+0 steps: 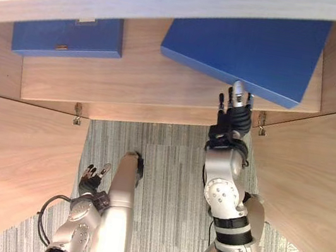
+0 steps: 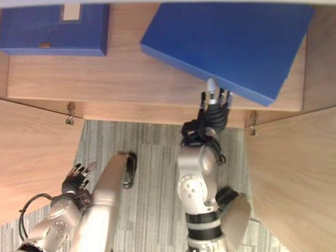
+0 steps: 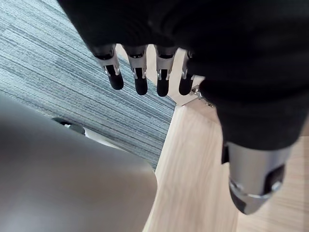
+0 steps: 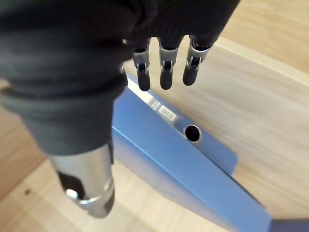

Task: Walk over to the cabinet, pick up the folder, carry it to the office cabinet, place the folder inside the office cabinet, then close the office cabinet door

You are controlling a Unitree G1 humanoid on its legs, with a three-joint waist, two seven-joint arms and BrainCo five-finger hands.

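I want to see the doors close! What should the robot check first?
1. The big blue folder lies on the cabinet shelf: ok.
2. The right hand holds nothing, fingers straight: ok.
3. It is clear of the cabinet: not ok, at the shelf edge.
4. The left hand is free: ok, hanging low.
5. The left door and right door are shut: not ok, both open.

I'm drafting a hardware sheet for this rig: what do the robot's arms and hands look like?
The left arm and right arm are silver-grey rounded shells with round joint caps and black bands. The left robot hand and right robot hand each have a dark ribbed cover over back and wrist, silver fingers with dark tips, and a silver thumb.
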